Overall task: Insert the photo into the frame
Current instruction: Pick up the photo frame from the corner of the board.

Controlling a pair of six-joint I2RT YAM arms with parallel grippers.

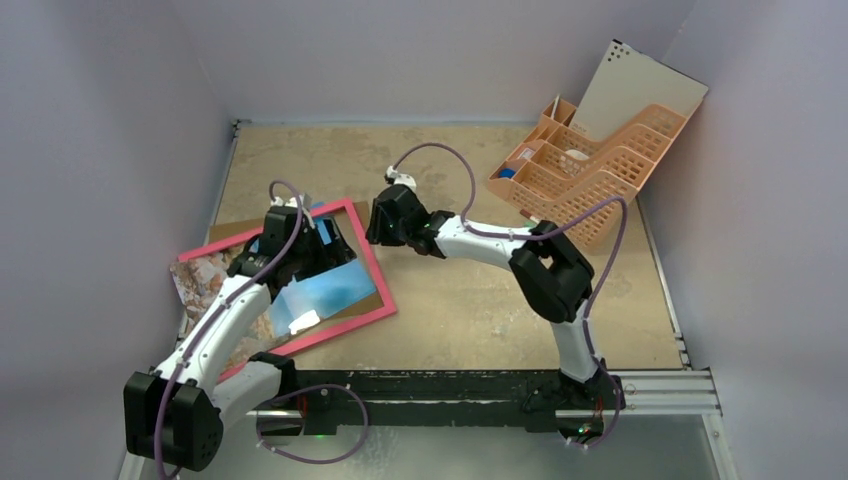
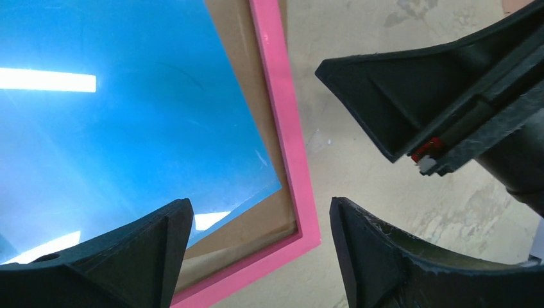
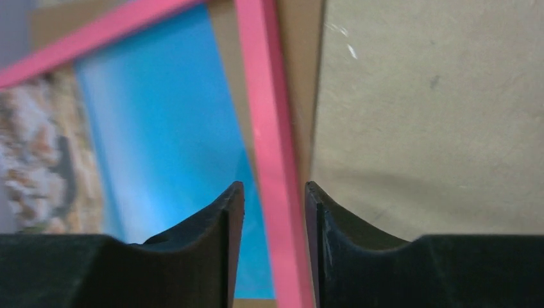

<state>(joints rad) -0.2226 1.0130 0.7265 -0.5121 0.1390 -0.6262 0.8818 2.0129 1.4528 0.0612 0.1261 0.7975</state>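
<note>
The right gripper point(image 3: 274, 192), narrowly parted, is above one rail of the frame point(image 3: 266, 96); the wide-open left gripper point(image 2: 260, 202) should be squaring the photo point(image 2: 115, 141) beneath it.

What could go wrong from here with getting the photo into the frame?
The photo lies crooked inside the frame, with a brown wedge showing along the right rail, so pressing now might crease a corner. The right gripper has its jaws above that rail, so a low move could drag the frame off line. The glossy print may slide under the open left gripper.
</note>
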